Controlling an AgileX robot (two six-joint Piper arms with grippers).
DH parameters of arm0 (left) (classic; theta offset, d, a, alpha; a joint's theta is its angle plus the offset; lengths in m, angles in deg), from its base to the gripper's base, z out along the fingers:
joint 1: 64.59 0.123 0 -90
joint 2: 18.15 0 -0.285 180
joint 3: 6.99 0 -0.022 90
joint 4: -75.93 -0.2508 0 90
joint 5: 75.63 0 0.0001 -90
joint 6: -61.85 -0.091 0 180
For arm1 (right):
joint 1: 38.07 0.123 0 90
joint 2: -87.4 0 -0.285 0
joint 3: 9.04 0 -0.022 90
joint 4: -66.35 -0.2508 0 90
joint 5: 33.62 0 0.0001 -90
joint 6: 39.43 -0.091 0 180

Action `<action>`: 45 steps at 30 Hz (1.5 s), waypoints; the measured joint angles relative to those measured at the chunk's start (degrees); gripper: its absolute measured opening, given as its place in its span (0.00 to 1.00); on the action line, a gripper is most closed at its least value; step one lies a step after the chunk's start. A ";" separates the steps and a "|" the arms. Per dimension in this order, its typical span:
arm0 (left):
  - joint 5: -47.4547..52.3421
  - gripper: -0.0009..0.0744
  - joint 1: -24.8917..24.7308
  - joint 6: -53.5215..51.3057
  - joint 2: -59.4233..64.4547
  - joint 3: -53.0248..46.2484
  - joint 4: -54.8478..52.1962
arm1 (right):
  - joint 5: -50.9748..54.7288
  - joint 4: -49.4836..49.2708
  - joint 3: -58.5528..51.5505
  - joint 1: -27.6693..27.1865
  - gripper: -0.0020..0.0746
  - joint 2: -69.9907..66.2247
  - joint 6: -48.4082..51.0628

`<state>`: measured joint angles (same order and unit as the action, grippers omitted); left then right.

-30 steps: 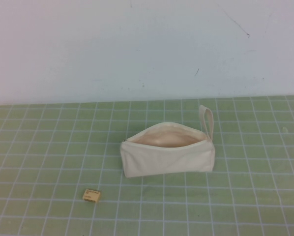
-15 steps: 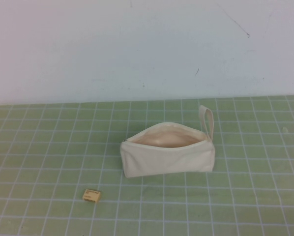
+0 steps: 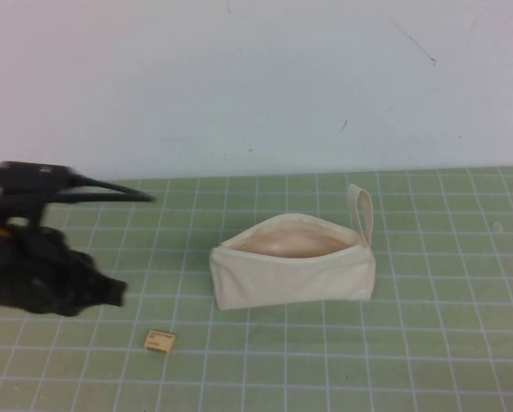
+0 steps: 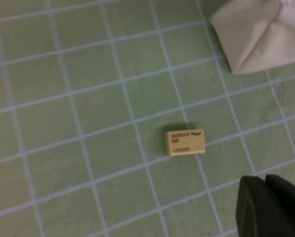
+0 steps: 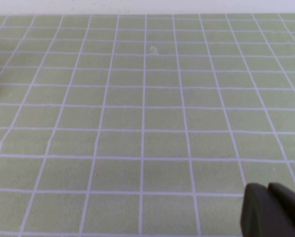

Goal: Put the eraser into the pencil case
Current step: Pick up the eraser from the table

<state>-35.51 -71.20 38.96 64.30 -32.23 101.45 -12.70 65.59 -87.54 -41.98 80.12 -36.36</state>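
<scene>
1. 2 task items lay on the green gridded mat (image 3: 428, 343): the eraser (image 3: 159, 342) and the pencil case (image 3: 292, 270).
2. The eraser, a tiny tan block with dark print on top, lay flat near the table's near edge, left of centre; the left wrist view also showed it (image 4: 185, 142), lying free on the mat.
3. The pencil case stood around the middle of the table, well apart from the eraser, toward the far-right of it. Its zip mouth was open upward, showing a pale pinkish lining, and its loop strap (image 3: 360, 206) stuck up at the right end.
4. The left gripper (image 3: 111, 292) hung over the left side of the table, blurred, above and to the left of the eraser, touching nothing. Its fingers were together; only a dark tip (image 4: 271, 207) showed in the left wrist view.
5. The right gripper (image 5: 273, 210) was out of the high view. Its wrist camera showed only a dark tip over bare mat, and its fingers were together.
</scene>
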 joint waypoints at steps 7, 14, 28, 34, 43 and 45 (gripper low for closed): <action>-0.35 0.07 -11.08 10.03 12.24 4.97 -14.29 | 0.00 0.00 0.00 0.00 0.02 0.00 0.00; -0.37 0.53 -12.90 16.75 22.09 9.85 -16.14 | 0.00 0.00 0.00 0.00 0.02 0.00 0.00; 1.90 0.55 -12.90 21.24 34.08 15.31 -18.56 | 0.00 0.00 0.00 0.00 0.02 0.00 0.00; 2.44 0.41 -12.90 21.37 35.03 15.57 -18.77 | 0.00 0.00 0.00 0.00 0.02 0.00 0.00; 11.35 0.39 -12.90 20.22 35.16 21.76 -20.20 | 0.00 0.00 0.00 0.00 0.02 0.00 0.00; 16.61 0.39 -12.90 19.43 35.25 26.81 -20.65 | 0.00 0.00 0.00 0.00 0.02 0.00 0.00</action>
<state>-18.90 -84.11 58.39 99.55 -5.42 80.81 -12.70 65.59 -87.54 -41.98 80.12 -36.36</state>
